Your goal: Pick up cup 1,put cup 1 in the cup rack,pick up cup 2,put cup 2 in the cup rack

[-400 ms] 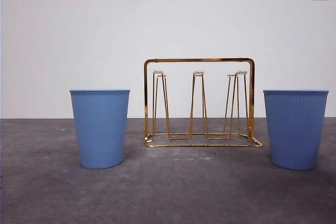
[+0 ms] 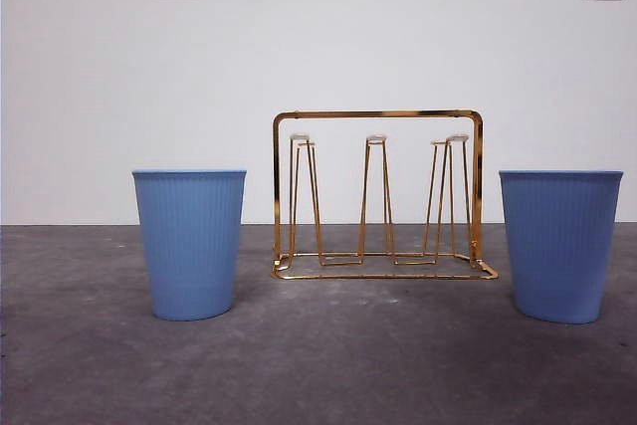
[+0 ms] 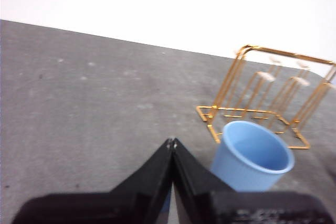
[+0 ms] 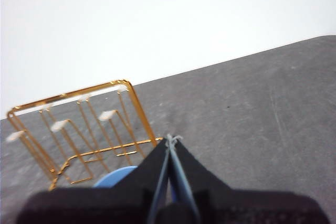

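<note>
Left wrist view: cup [image 3: 252, 156] just beside closed left pincer [image 3: 171, 142].

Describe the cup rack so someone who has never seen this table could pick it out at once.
Look to the middle of the grey table, in front of the white wall. Between the two blue ribbed cups, left and right, and set slightly farther back, stands the cup rack. It is the only gold thing: thin wire, an arched frame over a flat base, with tall pale-tipped prongs, all bare.
</note>
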Controlling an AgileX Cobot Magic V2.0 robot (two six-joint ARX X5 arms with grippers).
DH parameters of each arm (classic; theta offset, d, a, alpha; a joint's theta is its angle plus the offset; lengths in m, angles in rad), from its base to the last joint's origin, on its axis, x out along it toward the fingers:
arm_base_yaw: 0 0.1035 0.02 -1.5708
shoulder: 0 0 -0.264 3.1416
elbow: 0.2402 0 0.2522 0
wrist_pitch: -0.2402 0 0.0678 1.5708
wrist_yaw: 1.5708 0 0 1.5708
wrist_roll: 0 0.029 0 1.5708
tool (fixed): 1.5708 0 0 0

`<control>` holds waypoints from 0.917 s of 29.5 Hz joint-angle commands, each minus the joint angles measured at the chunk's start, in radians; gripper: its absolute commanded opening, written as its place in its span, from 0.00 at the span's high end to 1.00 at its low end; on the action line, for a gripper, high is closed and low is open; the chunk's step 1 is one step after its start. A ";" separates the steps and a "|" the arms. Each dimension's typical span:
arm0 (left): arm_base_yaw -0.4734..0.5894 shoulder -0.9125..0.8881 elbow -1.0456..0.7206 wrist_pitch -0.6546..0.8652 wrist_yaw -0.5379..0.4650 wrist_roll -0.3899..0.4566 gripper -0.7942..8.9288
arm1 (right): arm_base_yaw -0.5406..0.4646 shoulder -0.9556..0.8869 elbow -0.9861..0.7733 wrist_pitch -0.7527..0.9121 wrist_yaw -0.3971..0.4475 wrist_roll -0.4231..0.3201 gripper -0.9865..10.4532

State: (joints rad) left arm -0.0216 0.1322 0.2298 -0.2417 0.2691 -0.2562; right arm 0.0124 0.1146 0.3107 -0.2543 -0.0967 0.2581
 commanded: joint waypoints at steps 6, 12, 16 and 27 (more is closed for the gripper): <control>0.003 0.156 0.240 -0.153 0.114 0.013 0.92 | 0.000 0.211 0.290 -0.243 -0.100 -0.122 0.92; 0.003 0.291 0.428 -0.286 0.263 0.074 0.92 | 0.000 0.384 0.518 -0.483 -0.193 -0.256 0.92; 0.002 0.366 0.543 -0.385 0.343 0.132 0.92 | 0.000 0.476 0.651 -0.619 -0.226 -0.308 0.92; -0.004 0.451 0.664 -0.446 0.420 0.143 0.71 | 0.000 0.624 0.837 -0.734 -0.228 -0.322 0.75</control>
State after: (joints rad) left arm -0.0227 0.5831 0.8940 -0.6941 0.6815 -0.1089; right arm 0.0124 0.7406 1.1442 -0.9890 -0.3222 -0.0536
